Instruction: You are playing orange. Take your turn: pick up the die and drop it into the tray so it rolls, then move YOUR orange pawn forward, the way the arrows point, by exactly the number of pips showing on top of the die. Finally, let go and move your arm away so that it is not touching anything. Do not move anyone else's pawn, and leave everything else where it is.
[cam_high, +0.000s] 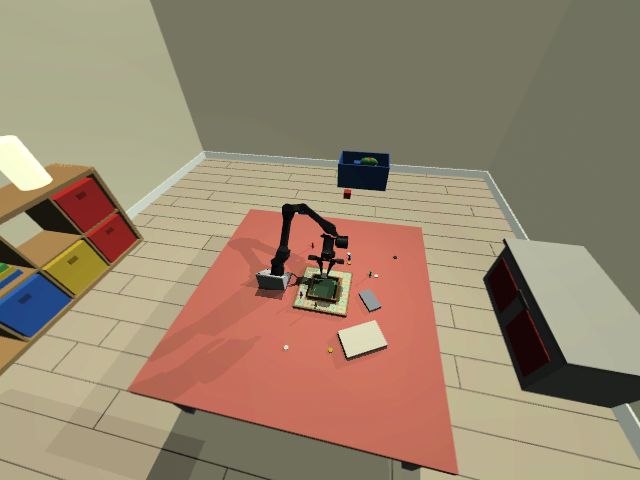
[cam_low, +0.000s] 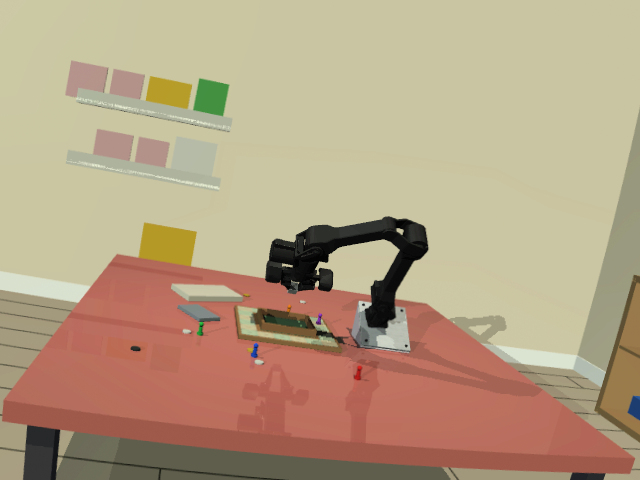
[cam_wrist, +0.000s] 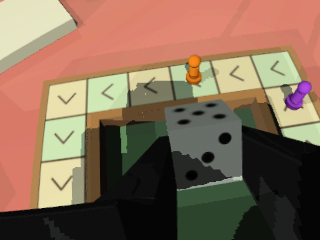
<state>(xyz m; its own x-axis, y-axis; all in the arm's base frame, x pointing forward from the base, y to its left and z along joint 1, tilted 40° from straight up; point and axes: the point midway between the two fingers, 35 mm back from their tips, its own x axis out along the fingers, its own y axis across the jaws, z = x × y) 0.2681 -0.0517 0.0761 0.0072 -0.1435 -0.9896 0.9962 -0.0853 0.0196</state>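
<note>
My gripper (cam_high: 324, 274) (cam_low: 293, 289) (cam_wrist: 199, 141) is shut on the die (cam_wrist: 204, 142) and holds it above the green-floored tray (cam_high: 323, 299) (cam_low: 284, 328) (cam_wrist: 93, 167). In the wrist view the grey-white die shows several pips on its upper face and three on the face toward the camera. The orange pawn (cam_high: 315, 304) (cam_low: 289, 308) (cam_wrist: 194, 70) stands upright on a green square of the board (cam_high: 345, 295) (cam_low: 289, 342) (cam_wrist: 64, 137), beyond the tray in the wrist view. Arrows on that row point left there. The fingers hide part of the tray.
A purple pawn (cam_high: 301, 293) (cam_low: 319, 318) (cam_wrist: 299, 96) stands on the board near the corner. Green (cam_high: 370, 274) (cam_low: 200, 328), blue (cam_low: 254, 351) and red (cam_high: 312, 245) (cam_low: 358, 372) pawns stand off the board. A cream block (cam_high: 362, 339) (cam_low: 206, 292) and a grey block (cam_high: 370, 300) (cam_low: 198, 312) lie beside it.
</note>
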